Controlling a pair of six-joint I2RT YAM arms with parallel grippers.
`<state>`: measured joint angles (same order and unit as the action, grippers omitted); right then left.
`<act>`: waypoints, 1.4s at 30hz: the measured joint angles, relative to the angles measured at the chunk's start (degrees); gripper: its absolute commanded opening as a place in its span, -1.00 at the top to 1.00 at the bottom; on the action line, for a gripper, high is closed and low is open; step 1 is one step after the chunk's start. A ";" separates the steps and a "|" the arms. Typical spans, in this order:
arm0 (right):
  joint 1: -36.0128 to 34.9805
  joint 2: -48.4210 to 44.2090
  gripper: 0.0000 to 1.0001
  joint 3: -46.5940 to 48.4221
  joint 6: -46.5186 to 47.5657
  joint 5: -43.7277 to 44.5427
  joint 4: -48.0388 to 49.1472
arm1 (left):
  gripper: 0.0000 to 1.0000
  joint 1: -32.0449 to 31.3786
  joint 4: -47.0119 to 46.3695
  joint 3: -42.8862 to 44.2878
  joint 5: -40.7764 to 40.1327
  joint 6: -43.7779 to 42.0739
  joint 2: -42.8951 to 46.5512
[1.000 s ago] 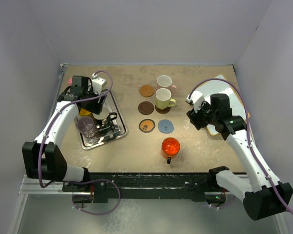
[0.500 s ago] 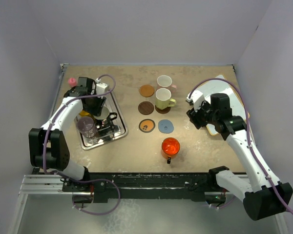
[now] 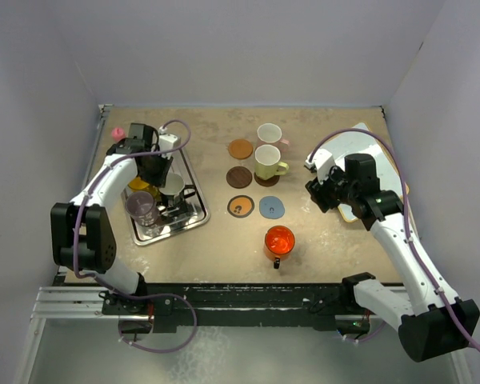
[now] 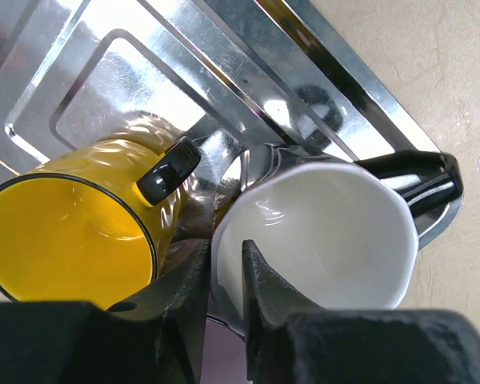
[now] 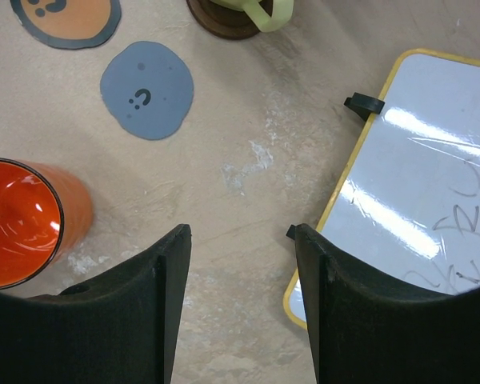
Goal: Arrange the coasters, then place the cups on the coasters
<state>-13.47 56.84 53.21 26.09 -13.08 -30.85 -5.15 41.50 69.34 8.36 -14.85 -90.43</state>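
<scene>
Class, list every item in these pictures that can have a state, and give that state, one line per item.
left claw: closed on the rim of the black mug.
right claw: open, empty.
black mug: in the tray, empty.
yellow mug: in the tray, empty, ungripped.
glass mug: upright in the tray.
cream-green mug: upright on a brown coaster.
red-orange mug: upright, empty.
grey-blue coaster: bare.
orange coaster: bare.

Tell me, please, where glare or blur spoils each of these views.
Left wrist: hard glare and mirror reflections on the tray, highlights inside the black mug, the left gripper dark and soft near the lens. Right wrist: bright streaks across the whiteboard, table sharp. Top external: even light, soft shadows, little glare.
</scene>
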 measured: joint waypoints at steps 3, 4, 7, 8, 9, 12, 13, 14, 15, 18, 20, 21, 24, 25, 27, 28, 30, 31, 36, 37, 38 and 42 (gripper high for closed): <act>0.00 0.02 -0.16 0.00 -0.02 -0.70 -0.02 | 0.82 0.00 0.15 0.33 0.87 -0.42 -0.35; 0.00 0.02 -0.16 0.00 -0.02 -1.36 -0.04 | 0.85 0.00 0.17 0.33 1.31 -0.70 -0.39; 0.00 0.09 -0.16 0.00 -0.09 -2.67 -0.07 | 0.94 0.00 0.48 0.52 2.40 -1.27 -0.42; 0.00 0.15 -0.16 0.02 -0.15 -3.17 -0.09 | 0.94 0.00 0.63 0.52 2.56 -1.33 -0.42; 0.00 0.22 -0.16 0.02 -0.20 -3.58 -0.11 | 0.94 0.00 0.72 0.52 2.84 -1.62 -0.42; 0.00 0.70 -0.17 0.24 -0.26 -5.38 -0.13 | 0.94 0.00 0.94 0.55 3.54 -2.40 -0.42; -0.02 0.98 -0.17 0.46 -0.28 -6.05 -0.15 | 0.94 0.00 1.01 0.55 3.67 -2.60 -0.42; -0.09 1.42 -0.17 0.72 -0.42 -7.06 -0.09 | 0.94 0.00 1.03 0.55 3.85 -2.78 -0.42; -0.17 1.64 -0.17 0.85 -0.44 -7.43 -0.11 | 0.94 0.00 1.07 0.59 4.04 -2.80 -0.35; -0.66 2.97 -0.18 2.80 -1.16 -9.31 0.09 | 0.94 0.00 1.40 0.74 5.16 -2.75 0.17; -0.98 4.00 -0.21 4.24 -1.79 -10.69 1.09 | 0.94 0.00 1.75 1.07 6.16 -2.71 0.68; -1.29 4.57 -0.25 4.96 -2.25 -11.47 1.86 | 0.94 0.00 2.01 1.46 6.86 -2.60 1.03; -2.86 6.38 -0.33 6.19 -3.41 -13.16 4.59 | 0.94 -0.15 2.80 3.17 8.44 -1.95 1.81; -3.76 7.13 -0.34 6.49 -3.67 -13.46 5.46 | 0.94 -0.33 3.04 4.09 8.76 -1.57 1.95; -5.97 8.72 -0.37 6.95 -3.76 -13.49 7.15 | 0.94 -1.05 3.06 5.99 9.11 -0.66 1.97; -7.26 9.60 -0.39 7.13 -3.78 -13.49 7.93 | 0.94 -1.60 2.93 6.91 9.18 -0.26 1.97; -9.55 11.26 -0.45 7.45 -3.74 -13.46 9.20 | 0.94 -3.10 3.06 8.76 9.18 0.72 1.95; -10.88 12.28 -0.47 7.74 -3.67 -13.46 9.81 | 0.94 -4.22 3.15 9.86 9.22 1.25 1.95; -14.62 16.79 -0.56 9.64 -3.63 -13.42 11.78 | 0.94 -10.10 3.15 15.10 9.66 4.31 0.22; -15.10 17.33 -0.57 9.81 -3.65 -13.40 12.07 | 0.94 -10.97 3.06 15.87 9.79 4.94 -0.33; -15.91 18.01 -0.59 9.86 -3.63 -13.27 12.61 | 0.94 -12.22 2.91 16.94 10.16 5.97 -1.16; -18.49 19.61 -0.60 9.86 -3.63 -11.56 13.94 | 0.94 -14.73 2.75 19.58 11.96 9.05 -4.15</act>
<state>-31.97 76.44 63.07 22.46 -24.64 -16.91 -19.88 44.25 88.92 20.32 -5.80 -94.59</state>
